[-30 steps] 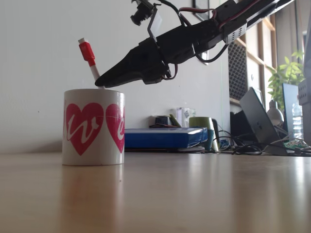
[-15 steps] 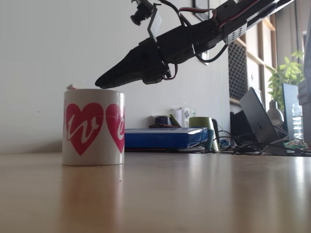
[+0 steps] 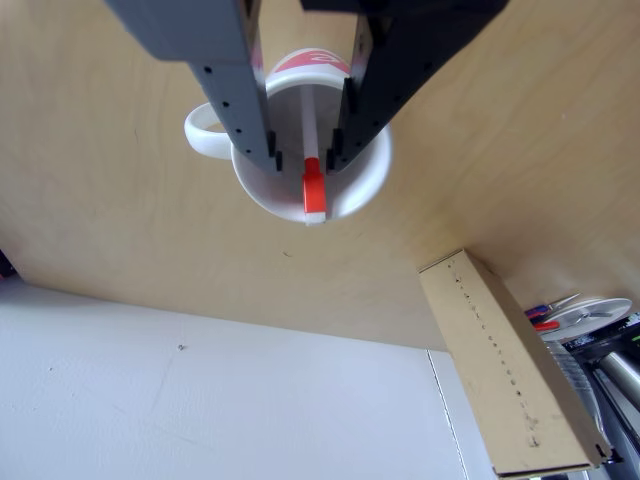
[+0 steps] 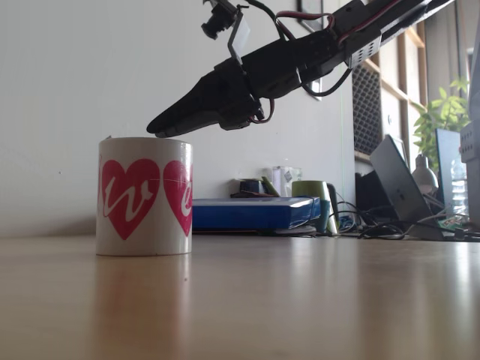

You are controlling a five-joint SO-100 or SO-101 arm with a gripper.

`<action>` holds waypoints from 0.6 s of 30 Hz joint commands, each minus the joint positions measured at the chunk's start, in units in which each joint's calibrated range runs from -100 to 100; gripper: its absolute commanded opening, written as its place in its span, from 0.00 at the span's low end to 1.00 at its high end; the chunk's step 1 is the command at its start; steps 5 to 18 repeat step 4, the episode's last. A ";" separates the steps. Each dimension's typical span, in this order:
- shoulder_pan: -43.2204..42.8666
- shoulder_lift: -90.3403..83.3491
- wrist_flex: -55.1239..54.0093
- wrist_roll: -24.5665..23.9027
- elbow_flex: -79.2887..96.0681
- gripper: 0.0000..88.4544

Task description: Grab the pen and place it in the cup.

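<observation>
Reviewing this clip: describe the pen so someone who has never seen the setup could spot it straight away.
Start at the wooden table in the other view and find the white cup with the looped handle, below the gripper. The pen lies inside that cup, leaning against its rim. Its slim white barrel and chunky orange-red cap are the only bright colour within the cup's plain white interior.

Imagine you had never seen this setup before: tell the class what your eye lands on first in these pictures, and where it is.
In the fixed view, the white cup with big pink hearts stands left of centre on the wooden table. The black gripper hangs just above its rim. In the other view from above, the pen lies inside the cup, its orange-red cap against the wall, between the parted fingers.
</observation>
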 commanded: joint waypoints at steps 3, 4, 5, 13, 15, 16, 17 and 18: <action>-0.40 -0.04 -0.23 0.26 -0.32 0.14; -0.32 -0.04 -0.23 0.26 -0.32 0.14; -0.32 -0.04 -0.23 0.26 -0.32 0.14; -0.32 -0.04 -0.23 0.26 -0.32 0.14; -0.32 -0.04 -0.23 0.26 -0.32 0.14; -0.32 -0.04 -0.23 0.26 -0.32 0.14; -0.32 -0.04 -0.23 0.26 -0.32 0.14; -0.32 -0.04 -0.23 0.26 -0.32 0.14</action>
